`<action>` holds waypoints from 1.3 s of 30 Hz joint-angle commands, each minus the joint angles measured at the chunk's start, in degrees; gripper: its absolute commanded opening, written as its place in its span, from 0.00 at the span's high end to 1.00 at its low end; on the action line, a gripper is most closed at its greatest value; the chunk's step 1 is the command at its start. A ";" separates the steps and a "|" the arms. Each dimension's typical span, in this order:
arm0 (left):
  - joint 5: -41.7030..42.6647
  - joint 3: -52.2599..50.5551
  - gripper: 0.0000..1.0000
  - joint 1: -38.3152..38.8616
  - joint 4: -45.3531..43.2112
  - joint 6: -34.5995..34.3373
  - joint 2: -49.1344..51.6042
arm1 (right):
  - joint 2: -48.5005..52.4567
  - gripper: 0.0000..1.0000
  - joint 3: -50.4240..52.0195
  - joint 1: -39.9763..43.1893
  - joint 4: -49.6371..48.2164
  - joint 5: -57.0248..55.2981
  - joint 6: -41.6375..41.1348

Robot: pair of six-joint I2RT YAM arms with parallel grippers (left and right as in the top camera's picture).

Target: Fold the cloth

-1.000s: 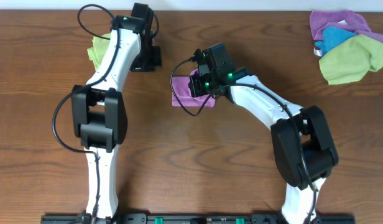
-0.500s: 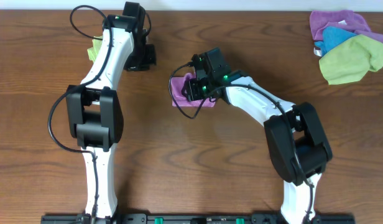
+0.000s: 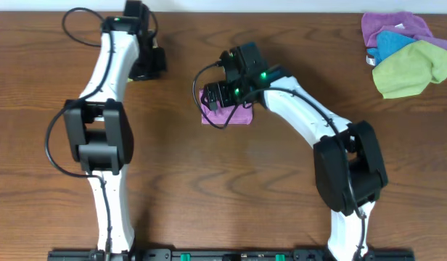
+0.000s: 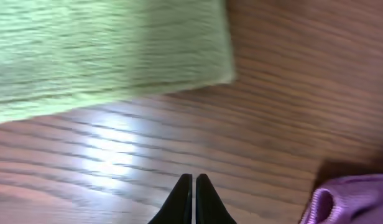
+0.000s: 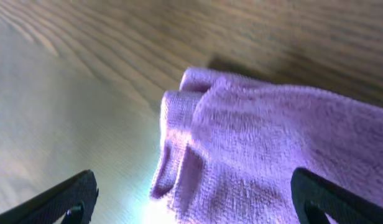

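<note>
The magenta-purple cloth lies on the table as a small folded bundle, its layered edge showing in the right wrist view. My right gripper hovers over its left part, open wide. Its two dark fingertips stand at either side of the cloth with nothing pinched, and the gripper sits just above the fabric. My left gripper is at the far left back, shut and empty, over bare wood. A corner of the cloth shows at the lower right of the left wrist view.
A lime-green cloth lies flat just beyond the left gripper; the left arm hides it in the overhead view. At the back right corner lies a pile of a lavender cloth, a blue cloth and a green cloth.
My right gripper has opened and let go of the cloth, which stays folded on the table. My left arm has swung away to the back left, still shut.
</note>
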State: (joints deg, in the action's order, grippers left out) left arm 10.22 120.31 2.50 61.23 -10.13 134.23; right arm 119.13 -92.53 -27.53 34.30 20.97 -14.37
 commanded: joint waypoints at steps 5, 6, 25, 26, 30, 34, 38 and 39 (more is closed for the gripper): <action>7.98 1.79 0.94 -0.66 1.09 2.84 -2.03 | 0.00 0.01 -10.21 3.43 12.92 -8.85 3.30; 8.94 1.79 0.94 -0.17 1.18 2.93 -2.03 | -0.26 0.01 -11.08 3.78 14.73 -12.02 3.32; 1.99 -5.99 0.94 13.70 4.44 4.17 -16.09 | -25.97 0.01 4.55 11.34 24.55 -30.69 3.48; 2.89 -8.39 0.94 13.77 3.74 4.13 -16.83 | -27.91 0.01 6.99 11.61 23.71 -30.69 3.52; 6.34 -23.54 0.94 14.99 -4.24 2.78 -22.03 | -38.69 0.01 20.48 14.43 20.61 -29.88 3.45; 7.63 -32.72 0.94 16.83 -10.60 1.62 -25.83 | -43.41 0.01 26.56 15.82 20.31 -28.02 3.48; 8.83 -34.21 0.59 17.03 -14.01 0.00 -25.92 | -43.82 0.01 27.74 15.98 19.87 -27.28 3.50; 9.07 -34.21 0.49 17.03 -14.56 -0.02 -25.92 | -43.82 0.01 27.74 15.98 19.58 -26.80 3.50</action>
State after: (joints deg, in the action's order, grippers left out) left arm 17.69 85.80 19.90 47.59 -9.06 111.39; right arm 76.09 -65.08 -11.90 54.43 -7.01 -10.63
